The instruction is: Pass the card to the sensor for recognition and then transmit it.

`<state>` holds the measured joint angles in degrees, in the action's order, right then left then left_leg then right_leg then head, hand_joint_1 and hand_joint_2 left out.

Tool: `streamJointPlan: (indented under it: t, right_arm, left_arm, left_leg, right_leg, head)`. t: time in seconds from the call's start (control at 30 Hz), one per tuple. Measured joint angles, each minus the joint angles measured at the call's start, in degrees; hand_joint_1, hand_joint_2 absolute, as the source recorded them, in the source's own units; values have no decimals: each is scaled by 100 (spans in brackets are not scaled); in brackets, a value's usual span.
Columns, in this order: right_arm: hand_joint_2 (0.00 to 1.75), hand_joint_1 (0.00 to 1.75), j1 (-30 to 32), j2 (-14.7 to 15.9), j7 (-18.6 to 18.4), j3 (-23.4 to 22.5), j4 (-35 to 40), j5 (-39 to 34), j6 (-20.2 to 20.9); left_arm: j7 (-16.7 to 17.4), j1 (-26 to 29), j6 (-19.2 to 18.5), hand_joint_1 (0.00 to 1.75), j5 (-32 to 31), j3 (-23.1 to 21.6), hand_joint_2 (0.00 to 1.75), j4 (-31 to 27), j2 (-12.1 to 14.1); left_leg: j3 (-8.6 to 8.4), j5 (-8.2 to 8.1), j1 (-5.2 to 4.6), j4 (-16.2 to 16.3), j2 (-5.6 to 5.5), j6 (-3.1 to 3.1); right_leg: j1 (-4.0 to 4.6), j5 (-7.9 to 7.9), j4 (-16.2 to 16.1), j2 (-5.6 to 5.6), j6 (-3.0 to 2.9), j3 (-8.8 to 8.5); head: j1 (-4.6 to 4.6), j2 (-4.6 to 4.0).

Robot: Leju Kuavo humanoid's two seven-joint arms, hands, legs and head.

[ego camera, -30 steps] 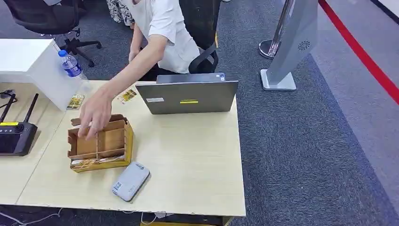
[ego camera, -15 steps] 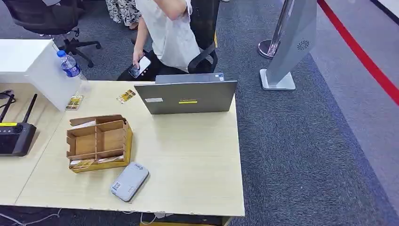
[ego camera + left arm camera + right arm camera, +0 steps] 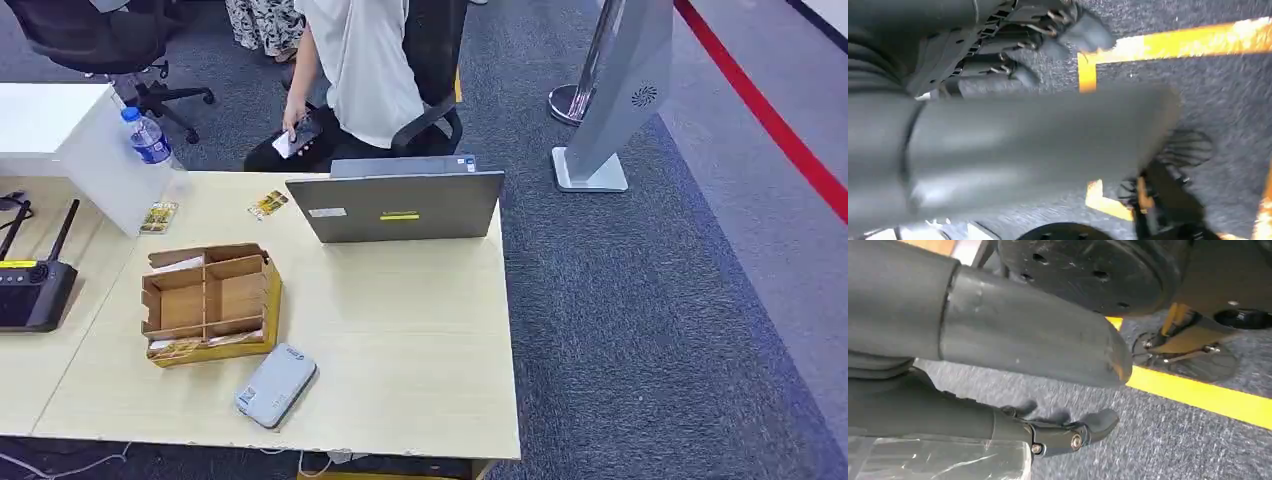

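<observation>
Down over the carpet: left hand [image 3: 1048, 45] and right hand [image 3: 1058, 432], fingers apart, holding nothing. Cards [image 3: 195, 344] in cardboard organiser [image 3: 210, 302] on counter [image 3: 400, 340], grey sensor [image 3: 276, 384] just near-right.

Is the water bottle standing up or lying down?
Standing up. The water bottle is upright, blue cap on top, beside the white box.

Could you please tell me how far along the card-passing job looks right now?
Cards sit in the cardboard organizer beside the grey sensor. The left hand and right hand hang over the floor, holding nothing. This fits either before a pickup or after a handover.
</observation>
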<state>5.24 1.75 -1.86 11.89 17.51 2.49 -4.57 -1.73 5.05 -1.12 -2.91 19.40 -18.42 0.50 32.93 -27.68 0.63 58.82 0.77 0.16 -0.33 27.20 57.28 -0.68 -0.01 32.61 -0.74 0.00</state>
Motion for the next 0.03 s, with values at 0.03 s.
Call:
streamJointPlan:
  t: [0.03]
  right_arm:
    - [0,175,31,-4,26,-118,48,-26,63]
  left_arm:
    - [11,32,11,175,35,-166,0,-20,-5]
  left_leg:
    - [0,0,0,0,0,0]
  right_leg:
    - [0,0,0,0,0,0]
  head:
    - [2,0]
